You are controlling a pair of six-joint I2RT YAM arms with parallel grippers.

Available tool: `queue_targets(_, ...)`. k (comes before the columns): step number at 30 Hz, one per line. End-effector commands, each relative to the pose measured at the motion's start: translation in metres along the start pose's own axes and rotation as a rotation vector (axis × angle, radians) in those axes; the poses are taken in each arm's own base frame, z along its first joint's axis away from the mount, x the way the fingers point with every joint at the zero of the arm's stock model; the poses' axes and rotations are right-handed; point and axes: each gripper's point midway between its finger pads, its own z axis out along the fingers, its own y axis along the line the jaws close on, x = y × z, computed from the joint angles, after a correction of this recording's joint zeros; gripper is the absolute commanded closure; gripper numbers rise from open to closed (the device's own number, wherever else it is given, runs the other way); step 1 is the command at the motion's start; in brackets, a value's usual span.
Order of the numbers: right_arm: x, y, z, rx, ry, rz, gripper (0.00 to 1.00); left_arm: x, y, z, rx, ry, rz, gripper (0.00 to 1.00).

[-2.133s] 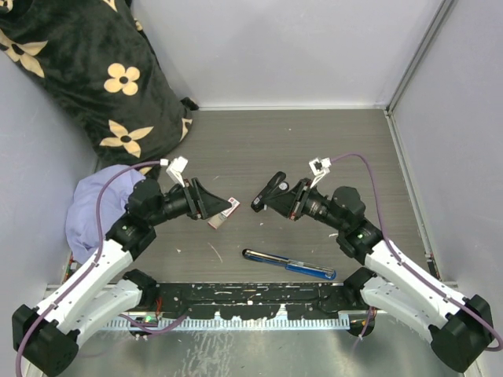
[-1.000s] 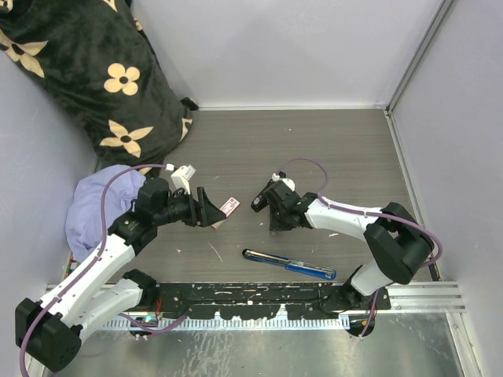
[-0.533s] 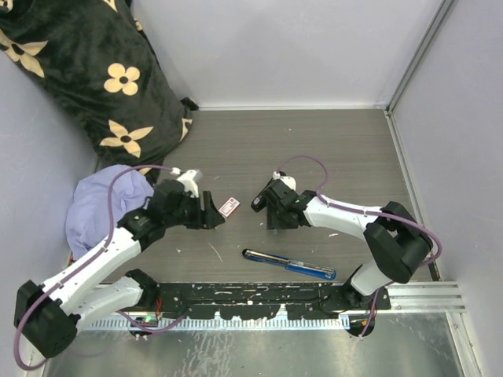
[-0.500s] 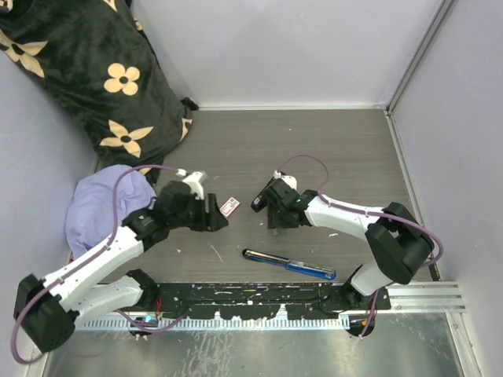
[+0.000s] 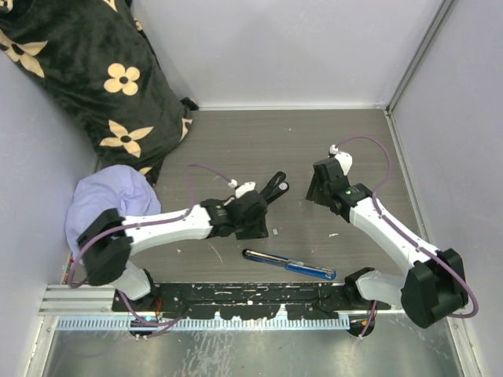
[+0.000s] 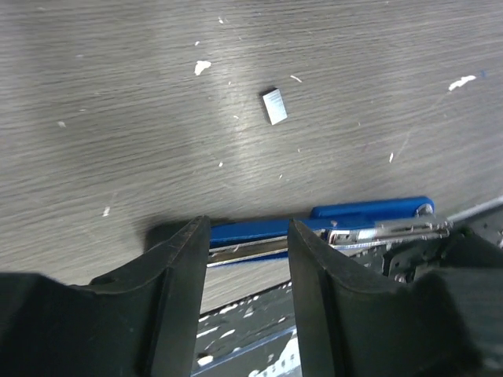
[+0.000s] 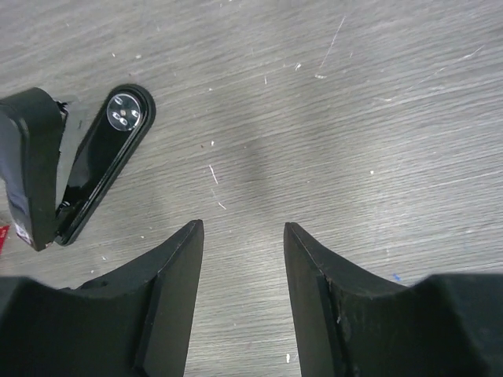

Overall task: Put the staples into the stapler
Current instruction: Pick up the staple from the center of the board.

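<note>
My left gripper (image 6: 247,236) and right gripper (image 7: 240,236) sit parted, empty; staples box (image 7: 3,232) shows only a red sliver beside the open black stapler (image 7: 98,153), and it's likely light, crushable cardboard, so I'd pinch its long edges gently.

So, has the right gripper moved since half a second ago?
Yes. The right gripper has swung right, away from the black plastic stapler; it now sits beyond the right half of the long blue stapler, not the left.
</note>
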Motion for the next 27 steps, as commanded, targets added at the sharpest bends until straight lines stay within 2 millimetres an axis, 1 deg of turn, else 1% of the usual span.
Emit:
queue_targets(1,-0.026,-0.01,-0.019,0.023,-0.114,0.008,0.49,-0.008,-0.017,0.014,-0.109,-0.032,-0.079,0.56)
queue_targets(4,-0.03,-0.008,-0.026,-0.006,-0.13,0.016,0.48,-0.008,-0.014,0.025,-0.203,-0.031,-0.068,0.57)
queue_targets(8,-0.035,-0.007,-0.034,-0.027,-0.153,0.015,0.49,-0.006,-0.021,0.043,-0.229,-0.012,-0.089,0.59)
queue_targets(12,-0.041,-0.008,-0.042,-0.039,-0.182,0.005,0.49,0.004,-0.018,0.064,-0.283,0.03,-0.09,0.6)
queue_targets(16,-0.046,-0.008,-0.05,-0.054,-0.206,-0.001,0.49,0.006,-0.019,0.079,-0.314,0.046,-0.084,0.59)
queue_targets(18,-0.047,-0.008,-0.052,-0.058,-0.213,-0.001,0.49,0.004,-0.023,0.083,-0.319,0.047,-0.075,0.6)
queue_targets(22,-0.046,-0.008,-0.053,-0.066,-0.215,-0.01,0.49,0.001,-0.023,0.089,-0.342,0.039,-0.063,0.59)
queue_targets(27,-0.041,-0.007,-0.048,-0.072,-0.201,-0.021,0.5,-0.001,-0.026,0.094,-0.338,0.034,-0.054,0.59)
